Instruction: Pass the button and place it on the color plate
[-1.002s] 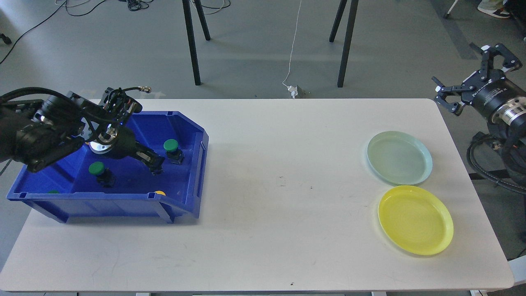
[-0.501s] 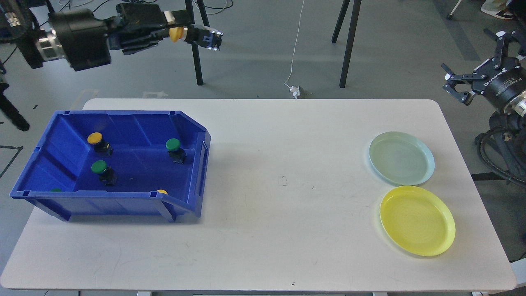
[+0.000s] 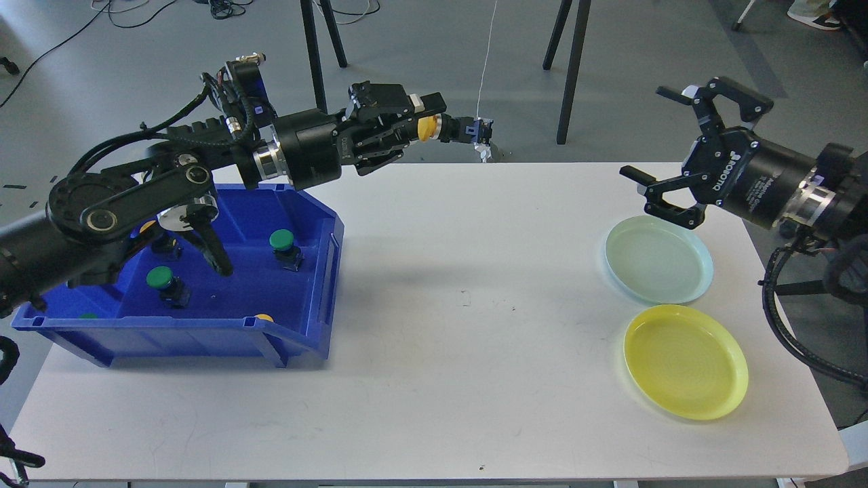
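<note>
My left gripper [image 3: 427, 127] is shut on a yellow button [image 3: 426, 127] and holds it in the air above the table's far edge, right of the blue bin [image 3: 319, 298]. My right gripper [image 3: 661, 152] is open and empty, in the air above the table's far right, just beyond the pale green plate [image 3: 659, 260]. The yellow plate [image 3: 685, 361] lies in front of the green one. Three green buttons [image 3: 282, 240] [image 3: 161, 278] stand in the bin. Another yellow button [image 3: 265, 317] peeks over the bin's front wall.
The white table [image 3: 461, 352] spans the view. Black chair or stand legs [image 3: 568, 68] rise on the floor behind it. My left arm's elbow hangs over the bin's left half and hides part of its contents.
My left gripper with the yellow button has risen and moved right, toward the table's middle. My right gripper has moved left and forward, over the table near the green plate.
</note>
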Tool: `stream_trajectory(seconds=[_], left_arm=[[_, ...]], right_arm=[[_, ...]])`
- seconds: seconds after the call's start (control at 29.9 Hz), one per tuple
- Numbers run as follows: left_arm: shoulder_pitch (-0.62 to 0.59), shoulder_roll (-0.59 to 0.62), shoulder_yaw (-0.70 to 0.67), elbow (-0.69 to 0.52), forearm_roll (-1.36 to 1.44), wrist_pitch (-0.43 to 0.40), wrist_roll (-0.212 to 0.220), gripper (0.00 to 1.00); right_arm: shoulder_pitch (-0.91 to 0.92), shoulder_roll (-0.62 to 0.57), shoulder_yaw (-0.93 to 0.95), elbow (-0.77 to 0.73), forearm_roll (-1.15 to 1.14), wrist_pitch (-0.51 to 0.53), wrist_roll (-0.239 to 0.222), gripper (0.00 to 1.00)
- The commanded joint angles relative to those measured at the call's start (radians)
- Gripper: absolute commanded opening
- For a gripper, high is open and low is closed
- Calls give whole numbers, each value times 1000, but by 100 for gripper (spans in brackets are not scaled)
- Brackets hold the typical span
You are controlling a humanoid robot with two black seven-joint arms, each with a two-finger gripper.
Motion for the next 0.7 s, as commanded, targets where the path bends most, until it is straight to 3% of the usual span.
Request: stream_trajectory(seconds=[0.0,0.23,0.67], left_arm=[[1,-2,-1,-2,-1,0,0,5],[3,-2,-1,-2,-1,0,0,5],[3,-2,2,-2,-1,0,0,5]], right_arm=[[36,67,-27,-6,16,0,0,100],[153,188,-167,-49,22,0,-2,100],[237,411,-178,-236,31,0,-5,99]])
